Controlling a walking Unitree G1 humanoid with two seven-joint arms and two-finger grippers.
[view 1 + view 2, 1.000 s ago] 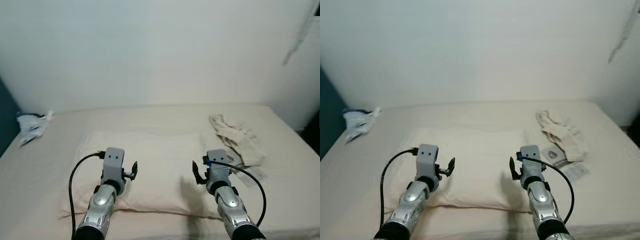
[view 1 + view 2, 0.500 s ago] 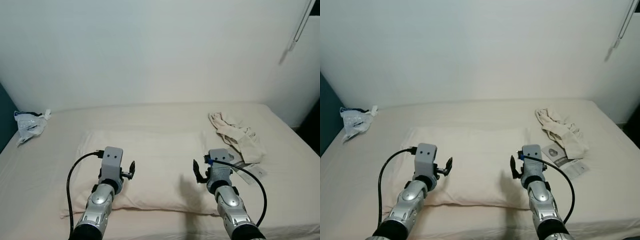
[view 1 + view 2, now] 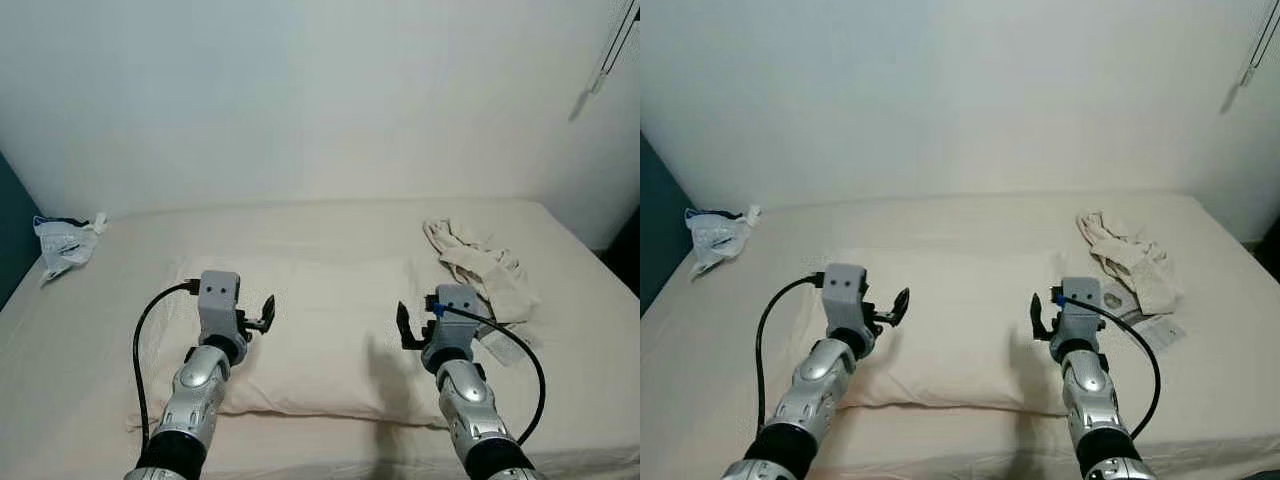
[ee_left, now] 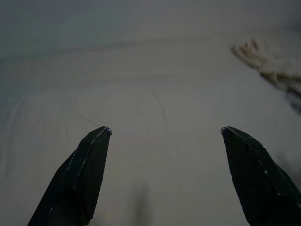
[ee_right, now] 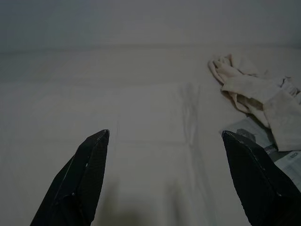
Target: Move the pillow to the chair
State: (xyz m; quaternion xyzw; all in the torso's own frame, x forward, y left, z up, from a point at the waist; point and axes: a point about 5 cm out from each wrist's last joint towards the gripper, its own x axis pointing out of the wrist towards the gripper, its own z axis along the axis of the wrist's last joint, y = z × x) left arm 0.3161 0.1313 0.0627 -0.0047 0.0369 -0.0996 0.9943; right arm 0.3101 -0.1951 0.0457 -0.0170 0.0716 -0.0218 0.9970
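A pale cream pillow (image 3: 310,325) lies flat on the bed (image 3: 330,225), stretching across the middle in front of me. My left gripper (image 3: 262,312) hovers open well above the pillow's left part, nothing between its fingers. Over the pillow's right end my right gripper (image 3: 403,325) is open too and holds nothing. In the left wrist view the pillow's cloth (image 4: 160,141) lies beyond the spread fingers (image 4: 84,174). From the right wrist, the pillow (image 5: 150,122) sits ahead between the wide-apart fingers (image 5: 84,179).
A crumpled beige cloth (image 3: 480,265) lies on the bed to the right, with papers (image 3: 500,345) beside it. A white plastic bag (image 3: 65,240) sits at the bed's far left. A white wall (image 3: 320,100) rises behind the bed.
The view has shifted a little as the camera moved. Both grippers sit slightly higher and further forward over the pillow, still open.
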